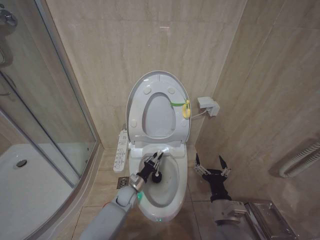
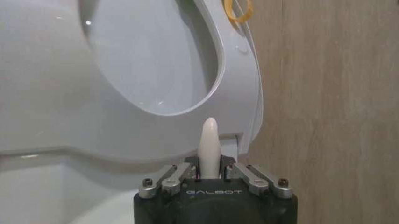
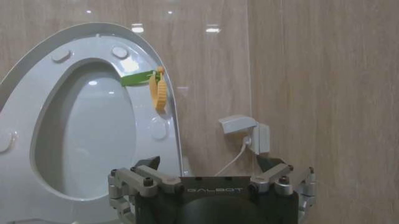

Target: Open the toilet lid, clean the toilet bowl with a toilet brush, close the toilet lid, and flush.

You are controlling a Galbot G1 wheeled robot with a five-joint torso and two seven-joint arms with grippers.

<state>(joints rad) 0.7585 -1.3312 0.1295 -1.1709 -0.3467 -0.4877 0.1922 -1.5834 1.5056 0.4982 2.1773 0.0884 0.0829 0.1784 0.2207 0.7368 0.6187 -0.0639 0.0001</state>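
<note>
The toilet lid (image 1: 156,78) stands upright against the wall with the ring seat (image 1: 134,116) raised against it, and a yellow-green tag (image 1: 183,106) hangs at its right edge. Below them the white toilet bowl (image 1: 169,194) lies open. My left gripper (image 1: 153,163) hovers over the bowl, shut on the toilet brush (image 1: 157,178), whose dark head points down into the basin. In the left wrist view the brush's white handle tip (image 2: 210,139) sticks up out of that gripper (image 2: 210,169). My right gripper (image 1: 210,167) waits open on the right of the toilet, up in the air; the right wrist view has it (image 3: 209,166) facing the lid (image 3: 81,135).
A glass shower enclosure and white shower tray (image 1: 30,192) fill the left side. A control panel (image 1: 121,149) hangs on the toilet's left side. On the right wall are a socket box (image 1: 208,106) with a cable and a rail (image 1: 300,161). A metal floor grate (image 1: 272,220) lies left of the toilet.
</note>
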